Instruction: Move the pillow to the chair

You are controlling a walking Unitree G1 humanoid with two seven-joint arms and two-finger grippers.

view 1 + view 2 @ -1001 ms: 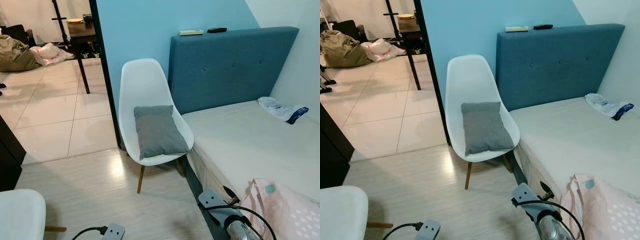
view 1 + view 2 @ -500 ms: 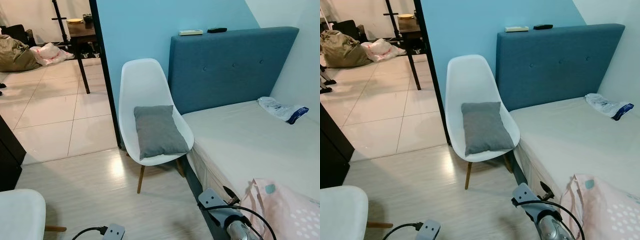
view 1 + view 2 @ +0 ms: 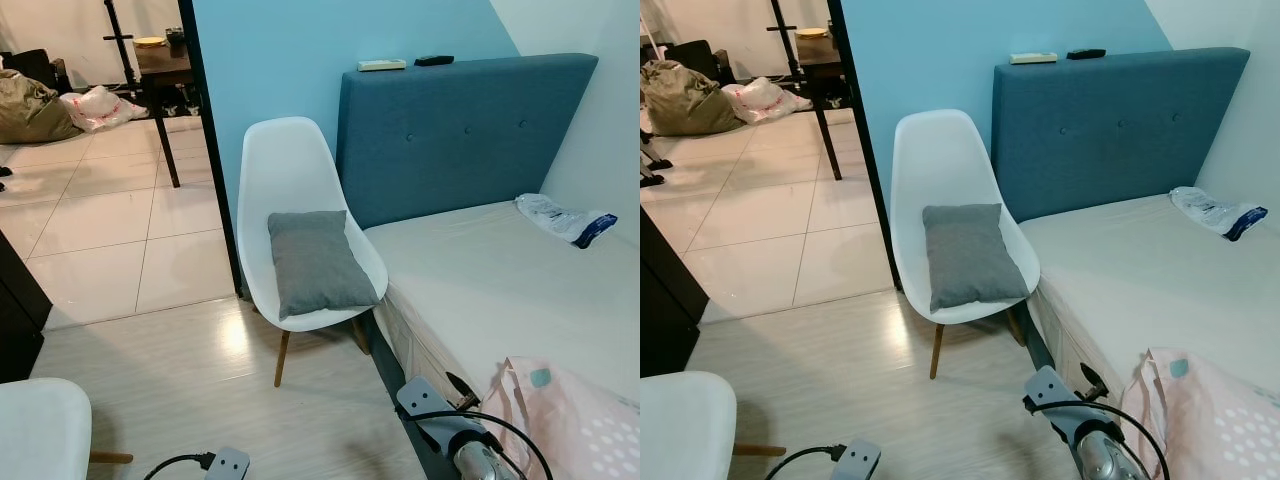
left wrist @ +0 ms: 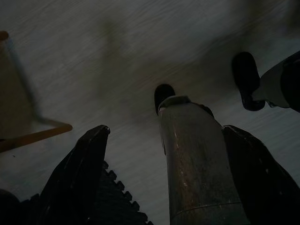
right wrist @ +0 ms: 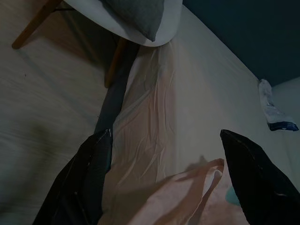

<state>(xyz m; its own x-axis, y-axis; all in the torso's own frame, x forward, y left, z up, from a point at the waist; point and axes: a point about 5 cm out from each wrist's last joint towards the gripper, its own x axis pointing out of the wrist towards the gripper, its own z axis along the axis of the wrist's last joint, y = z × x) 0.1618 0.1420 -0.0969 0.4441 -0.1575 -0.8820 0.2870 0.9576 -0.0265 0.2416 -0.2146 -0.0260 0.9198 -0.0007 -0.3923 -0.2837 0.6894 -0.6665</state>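
Note:
A grey pillow (image 3: 316,261) lies on the seat of a white shell chair (image 3: 290,165) with wooden legs, leaning against its back. The chair stands beside the bed, against the blue wall. Both arms hang low, well short of the chair. My left gripper (image 4: 166,129) is open over the wood floor, with a silver tube of the robot's body between its fingers (image 4: 79,173). My right gripper (image 5: 165,136) is open above the bed's edge, holding nothing; the pillow's corner (image 5: 136,14) and the chair seat lie ahead of it.
A bed (image 3: 500,280) with a blue headboard (image 3: 460,130) stands at the right, with a plastic bag (image 3: 565,220) and a pink dotted cloth (image 3: 570,420) on it. Another white chair (image 3: 40,430) is at the lower left, beside a dark cabinet (image 3: 15,320). Tiled floor lies through the doorway.

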